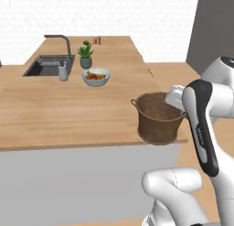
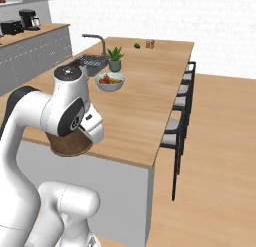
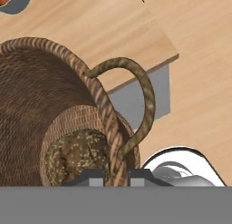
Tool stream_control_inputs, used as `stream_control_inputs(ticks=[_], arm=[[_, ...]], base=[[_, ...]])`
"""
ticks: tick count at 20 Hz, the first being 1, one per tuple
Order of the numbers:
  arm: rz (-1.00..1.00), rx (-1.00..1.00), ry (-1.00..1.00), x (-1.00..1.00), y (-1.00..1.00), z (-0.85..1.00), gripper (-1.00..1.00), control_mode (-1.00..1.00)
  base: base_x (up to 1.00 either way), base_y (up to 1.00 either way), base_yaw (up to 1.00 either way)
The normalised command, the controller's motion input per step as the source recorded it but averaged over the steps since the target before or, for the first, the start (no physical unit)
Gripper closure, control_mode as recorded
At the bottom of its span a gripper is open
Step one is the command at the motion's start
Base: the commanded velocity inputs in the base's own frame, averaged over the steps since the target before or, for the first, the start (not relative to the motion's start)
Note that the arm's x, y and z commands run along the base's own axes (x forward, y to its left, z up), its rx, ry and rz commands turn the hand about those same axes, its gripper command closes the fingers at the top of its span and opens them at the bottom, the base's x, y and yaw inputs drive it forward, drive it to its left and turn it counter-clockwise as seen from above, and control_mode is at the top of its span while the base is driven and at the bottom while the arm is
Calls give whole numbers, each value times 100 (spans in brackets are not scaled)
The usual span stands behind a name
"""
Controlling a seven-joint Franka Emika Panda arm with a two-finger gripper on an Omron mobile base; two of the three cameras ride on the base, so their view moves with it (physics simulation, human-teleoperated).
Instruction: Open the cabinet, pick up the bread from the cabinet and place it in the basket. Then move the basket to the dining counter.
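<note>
The dark brown woven basket [image 1: 157, 117] is held in the air at the near right corner of the dining counter [image 1: 68, 110], over its front edge. In the hand view, my gripper [image 3: 116, 175] straddles the basket's rim [image 3: 106, 114] just below a loop handle [image 3: 145, 96], one fingertip [image 3: 90, 177] inside and one outside, shut on the wall. The seeded brown bread [image 3: 77, 155] lies at the bottom of the basket. From the right base view, my arm covers most of the basket [image 2: 70, 143]. The cabinet is out of view.
On the counter stand a white fruit bowl [image 1: 96, 77], a potted plant [image 1: 85, 53], a soap dispenser [image 1: 63, 72] and the sink [image 1: 48, 66] with its grey tap [image 1: 61, 40]. Dark stools [image 2: 182, 111] line the counter's right side. Wood floor lies beyond the corner.
</note>
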Motion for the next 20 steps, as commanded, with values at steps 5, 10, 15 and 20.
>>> stream_control_inputs(ticks=[5, 10, 15, 20], arm=[[0, 0, 0, 0, 0, 0, 100, 100], [0, 0, 0, 0, 0, 0, 100, 100], [0, 0, 0, 0, 0, 0, 100, 100], [-28, 10, 0, 78, 0, 0, 100, -100]], base=[[70, 0, -12], [74, -16, -8], [58, -26, -18], [0, 0, 0]])
